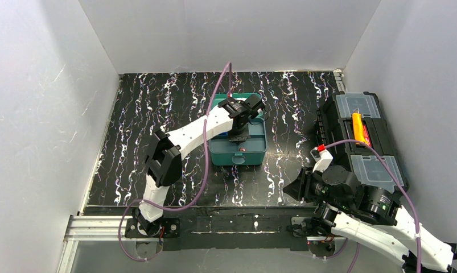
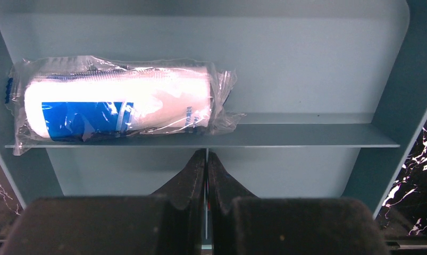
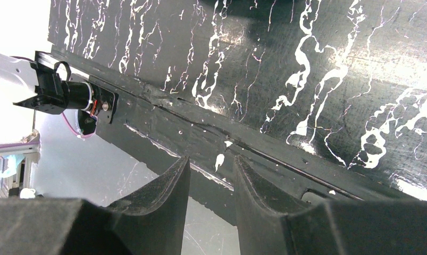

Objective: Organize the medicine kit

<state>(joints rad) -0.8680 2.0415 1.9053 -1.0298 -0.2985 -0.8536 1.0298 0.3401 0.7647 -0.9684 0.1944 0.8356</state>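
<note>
Top external, black white-veined table (image 1: 140,119), white walls (image 1: 38,114), teal medicine kit (image 1: 254,149)

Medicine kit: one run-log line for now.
left claw shut, empty | teal plastic medicine kit open | bagged white roll inside | right claw open, empty

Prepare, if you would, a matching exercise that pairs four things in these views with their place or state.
Things:
1. left gripper
2. right gripper
3. wrapped bandage roll
4. black toolbox

Places or states:
A. at the right side of the table
B. jaws apart, empty, by the table's near edge
C. lying inside the medicine kit, beside a divider
D. jaws shut, over the medicine kit

Pairs: 1-D, 2-B, 3-C, 4-A
</note>
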